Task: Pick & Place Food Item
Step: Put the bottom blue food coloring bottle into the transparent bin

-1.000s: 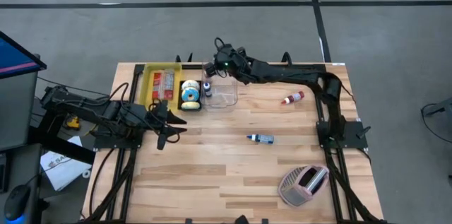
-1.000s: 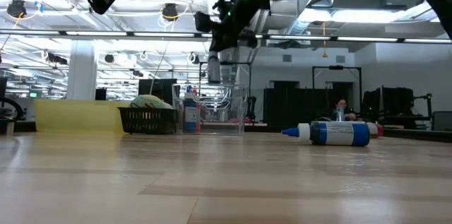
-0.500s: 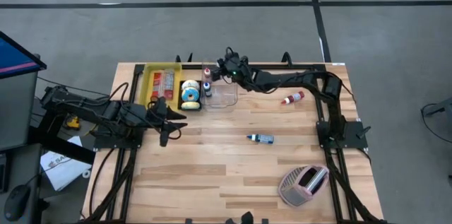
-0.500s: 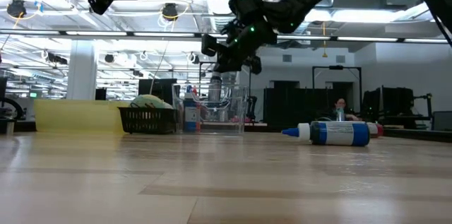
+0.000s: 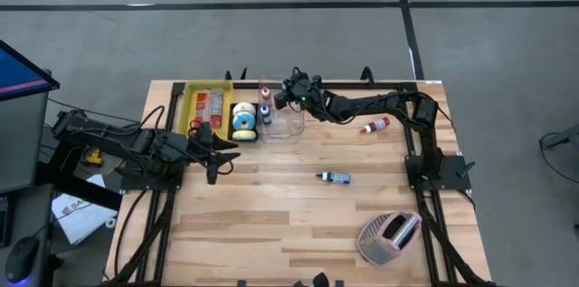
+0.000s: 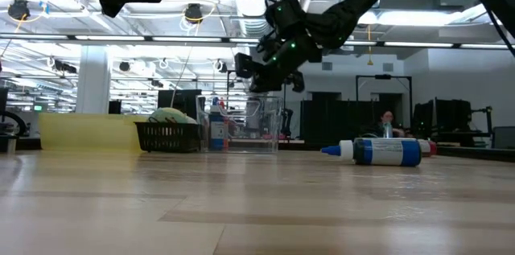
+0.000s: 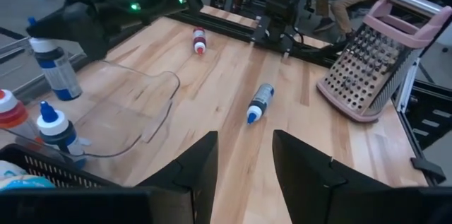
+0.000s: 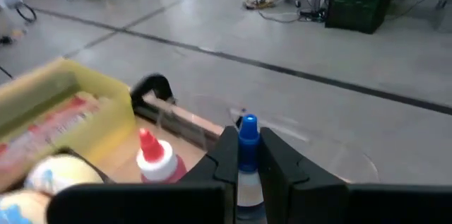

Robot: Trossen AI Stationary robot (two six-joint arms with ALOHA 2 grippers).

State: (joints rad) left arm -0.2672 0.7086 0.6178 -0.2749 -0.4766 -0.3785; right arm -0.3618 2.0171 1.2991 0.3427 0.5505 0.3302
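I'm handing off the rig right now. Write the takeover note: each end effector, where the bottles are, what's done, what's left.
Right end effector: shut on a blue-capped bottle, held above the clear container.
Left end effector: open, empty, waiting at the table's left side.
Red-capped bottle and a second blue-capped bottle lie loose on the table.
Done: held bottle picked up.
Left: release it in the container, probably then the two loose bottles.

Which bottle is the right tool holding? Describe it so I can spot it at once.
Start at the clear container at the table's far edge, beside the black basket. The right tool sits over its back rim, shut on a blue-capped bottle. Unlike the others, it is held upright off the table, not standing or lying.
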